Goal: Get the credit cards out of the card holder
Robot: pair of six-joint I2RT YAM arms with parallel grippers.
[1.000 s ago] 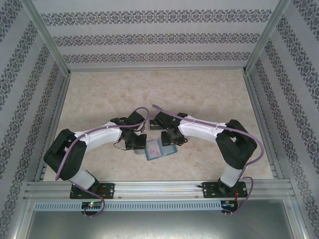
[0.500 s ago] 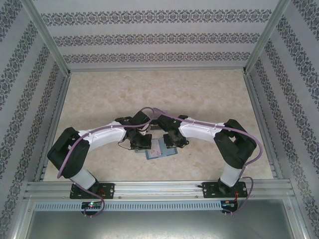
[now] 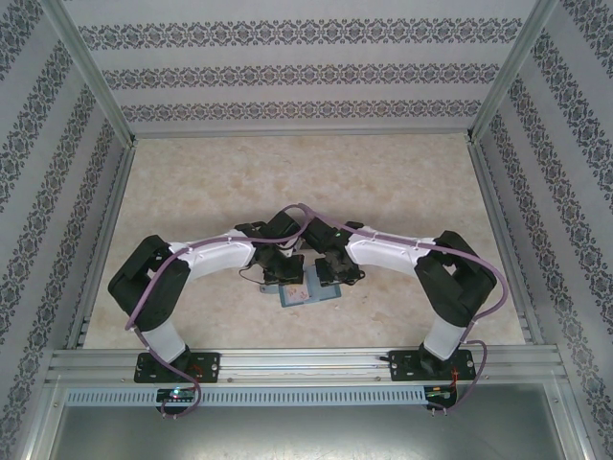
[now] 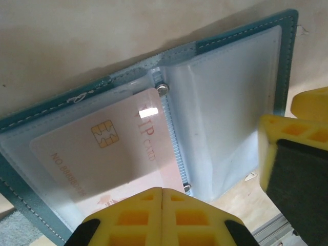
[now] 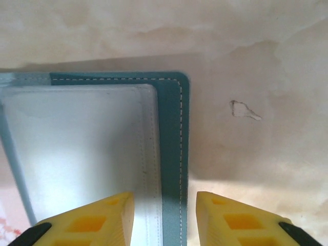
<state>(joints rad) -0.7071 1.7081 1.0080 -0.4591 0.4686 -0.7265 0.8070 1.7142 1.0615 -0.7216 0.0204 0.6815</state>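
On the marbled table [image 3: 383, 182], by its front edge, the soft teal card holder [image 4: 220, 102] lies open, long axis left-right. A pale credit card [image 4: 102, 148] sits in one clear sleeve. Left gripper [image 4: 162, 218] pressed together; right gripper [image 5: 164, 220] spread astride the holder's stitched edge.

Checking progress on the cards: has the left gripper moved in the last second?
Yes. Judged against the left arm's base plate, the left gripper has shifted right, toward the open card holder.

One card holder [image 4: 220, 107]; two credit cards [image 4: 107, 148] (one with chip showing).
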